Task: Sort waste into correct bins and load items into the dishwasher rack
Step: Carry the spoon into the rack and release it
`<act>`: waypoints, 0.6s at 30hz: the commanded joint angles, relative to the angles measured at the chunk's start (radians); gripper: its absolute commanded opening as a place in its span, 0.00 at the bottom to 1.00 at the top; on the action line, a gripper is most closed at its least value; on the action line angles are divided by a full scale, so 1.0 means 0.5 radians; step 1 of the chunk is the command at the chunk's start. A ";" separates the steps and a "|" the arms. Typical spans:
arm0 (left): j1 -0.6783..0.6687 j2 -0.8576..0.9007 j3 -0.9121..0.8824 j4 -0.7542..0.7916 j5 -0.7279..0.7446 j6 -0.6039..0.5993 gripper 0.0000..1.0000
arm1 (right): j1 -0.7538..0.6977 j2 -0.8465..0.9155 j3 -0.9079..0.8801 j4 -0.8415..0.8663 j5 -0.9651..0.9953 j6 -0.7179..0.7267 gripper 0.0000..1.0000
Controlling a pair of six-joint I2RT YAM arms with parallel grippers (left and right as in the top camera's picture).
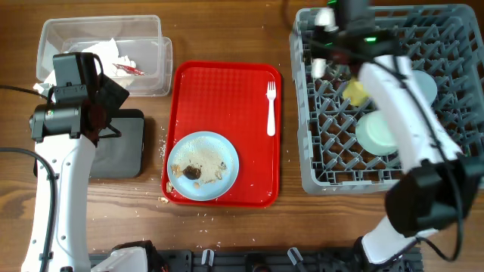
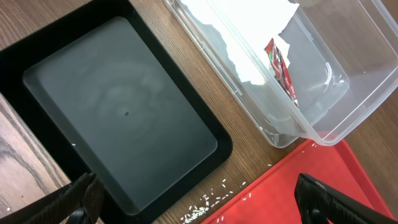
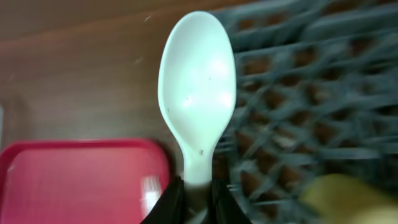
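My right gripper (image 3: 191, 196) is shut on the handle of a white plastic spoon (image 3: 198, 93) and holds it over the left edge of the grey dishwasher rack (image 1: 311, 177). In the overhead view that gripper (image 1: 327, 38) is above the rack's far left corner. The rack holds a yellow cup (image 1: 354, 92), a mint-green bowl (image 1: 376, 132) and a light blue saucer (image 1: 425, 87). My left gripper (image 2: 199, 205) is open and empty above the far edge of the black tray (image 2: 118, 106). The clear tub (image 2: 336, 93) holds a white napkin (image 2: 242, 31) and a red wrapper (image 2: 281, 68).
A red serving tray (image 1: 227, 83) lies in the middle with a light blue plate (image 1: 203, 165) carrying brown lumps and rice, and a white fork (image 1: 271, 106). Rice crumbs (image 2: 208, 202) lie on the wood between the black tray and the red tray.
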 commanded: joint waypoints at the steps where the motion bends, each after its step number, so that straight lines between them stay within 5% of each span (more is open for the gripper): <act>1: 0.006 -0.013 0.001 -0.001 -0.047 0.008 1.00 | -0.159 -0.022 0.007 -0.058 -0.011 -0.480 0.10; 18: 0.006 -0.013 0.001 -0.001 -0.047 0.008 1.00 | -0.628 0.119 0.002 0.266 0.064 -0.630 0.13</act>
